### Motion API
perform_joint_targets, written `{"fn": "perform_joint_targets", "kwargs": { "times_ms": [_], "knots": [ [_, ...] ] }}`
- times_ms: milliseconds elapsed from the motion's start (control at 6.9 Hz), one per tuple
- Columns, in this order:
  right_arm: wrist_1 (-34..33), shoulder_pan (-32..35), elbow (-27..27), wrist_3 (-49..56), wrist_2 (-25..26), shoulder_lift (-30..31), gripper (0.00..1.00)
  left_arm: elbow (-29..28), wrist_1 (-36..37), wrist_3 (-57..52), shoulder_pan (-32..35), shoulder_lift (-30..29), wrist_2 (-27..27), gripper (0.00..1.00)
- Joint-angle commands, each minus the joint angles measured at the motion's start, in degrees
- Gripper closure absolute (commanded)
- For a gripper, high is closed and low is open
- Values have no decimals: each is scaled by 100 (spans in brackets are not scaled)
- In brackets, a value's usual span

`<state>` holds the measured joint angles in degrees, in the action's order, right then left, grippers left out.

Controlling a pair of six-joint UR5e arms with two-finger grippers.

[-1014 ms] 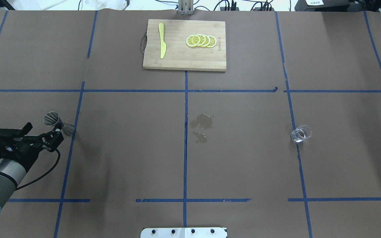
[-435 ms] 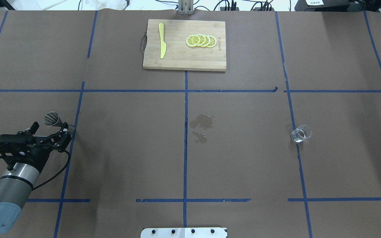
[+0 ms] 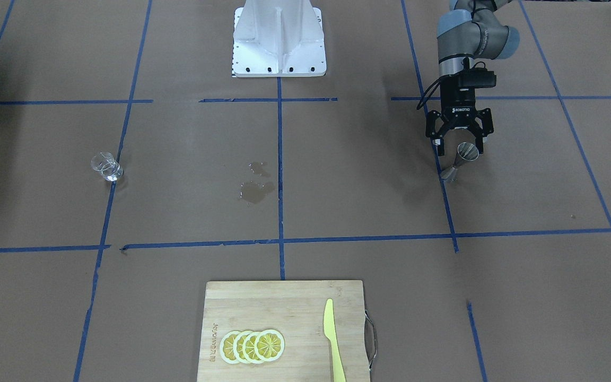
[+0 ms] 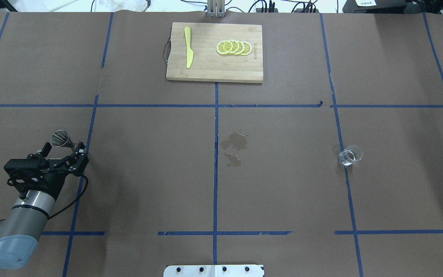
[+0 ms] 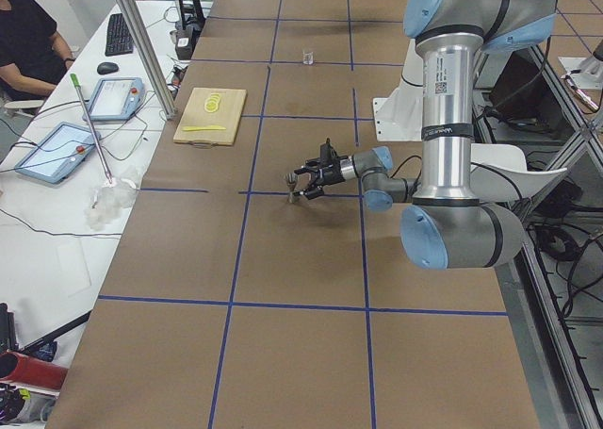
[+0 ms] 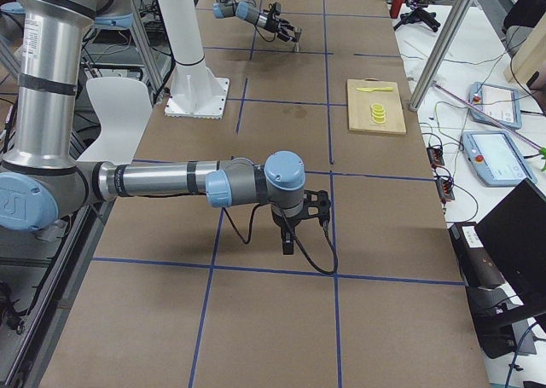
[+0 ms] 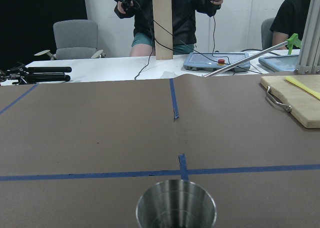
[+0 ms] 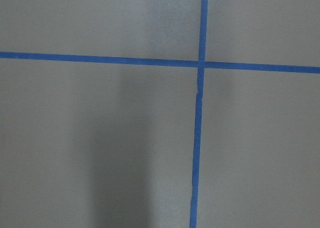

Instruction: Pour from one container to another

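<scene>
While the left gripper (image 3: 459,147) hangs low over the robot's left part of the table (image 4: 283,184) w/ its fingers spread wide & nothing in them, the steel jigger (image 3: 467,153) stands upright right in front of it, roughly btwn the two fingertips; can't tell if either finger touches it. That arm's wrist cam has the jigger's open rim at bottom ctr, no fingers in shot. The jigger's base is just beside a blue tape line (image 4: 92,123). The glass cup (image 4: 350,156) stands way over on the robot's right, at another tape line, well apart from the jigger; it's clear, contents hard to make out. Btwn the two, near table ctr, are a couple of wet patches (image 4: 233,141). On the far side sits a wooden cutting board (image 4: 214,71) w/ lemon slices (image 4: 233,47) & a yellow knife (image 4: 188,48) on it. The right gripper (image 6: 288,243) points straight down well above the table at the robot's right end, seen only from the side, so can't tell if it's spread or closed.
</scene>
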<state>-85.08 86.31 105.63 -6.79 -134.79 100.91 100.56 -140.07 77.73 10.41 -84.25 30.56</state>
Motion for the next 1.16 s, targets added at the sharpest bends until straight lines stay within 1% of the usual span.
{"fn": "perform_joint_targets", "kwargs": {
  "times_ms": [0, 145, 435, 579, 869, 1014],
  "knots": [
    [0, -9, 1, 3, -4, -1, 0, -351, -134, 15, -4, -65, -216, 1],
    [0, -9, 1, 3, -4, -1, 0, -449, -135, 23, -13, -126, -261, 1],
    [0, 0, 1, 3, 5, -10, 0, -694, -423, 50, -13, -249, -313, 1],
    [0, -9, 1, 3, 5, -19, 0, -731, -442, 41, -13, -258, -323, 1],
    [0, 0, 1, 3, 5, -28, 0, -748, -460, 41, -13, -337, -323, 5],
    [0, -9, 1, 3, 5, -28, 0, -844, -469, 41, -22, -390, -323, 6]
  ]
}}
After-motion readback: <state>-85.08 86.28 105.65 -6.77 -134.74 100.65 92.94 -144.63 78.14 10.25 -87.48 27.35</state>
